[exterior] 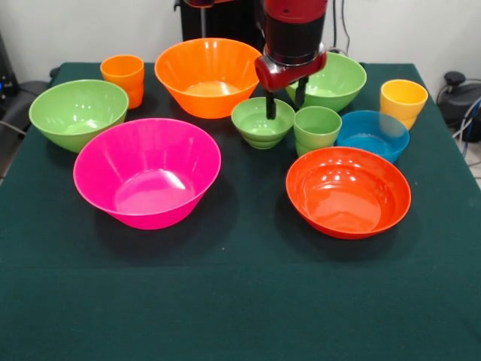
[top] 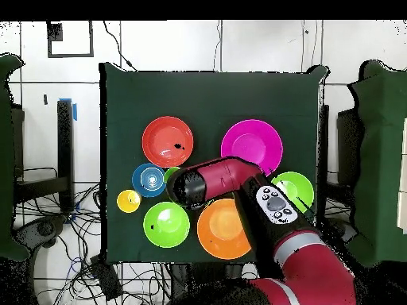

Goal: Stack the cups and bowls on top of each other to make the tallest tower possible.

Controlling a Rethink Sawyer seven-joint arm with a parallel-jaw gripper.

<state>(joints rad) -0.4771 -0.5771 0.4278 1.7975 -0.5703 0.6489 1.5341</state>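
The red and black arm (exterior: 293, 30) is reaching straight down from the far side, a little right of centre. Its gripper (exterior: 285, 102) is hanging low with two black fingers (exterior: 270, 107) pointing downward and standing apart. In the overhead view the arm (top: 262, 206) is bending across toward the left.

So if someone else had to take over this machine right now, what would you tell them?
Gripper: open, fingers above the right side of the small green bowl, nothing lifted.
Layout, front view: pink bowl front left, red-orange bowl front right, blue bowl and green cup mid-right, orange bowl at back, yellow cup and orange cup at the back corners.
Done: nothing stacked.
Left: the whole tower.
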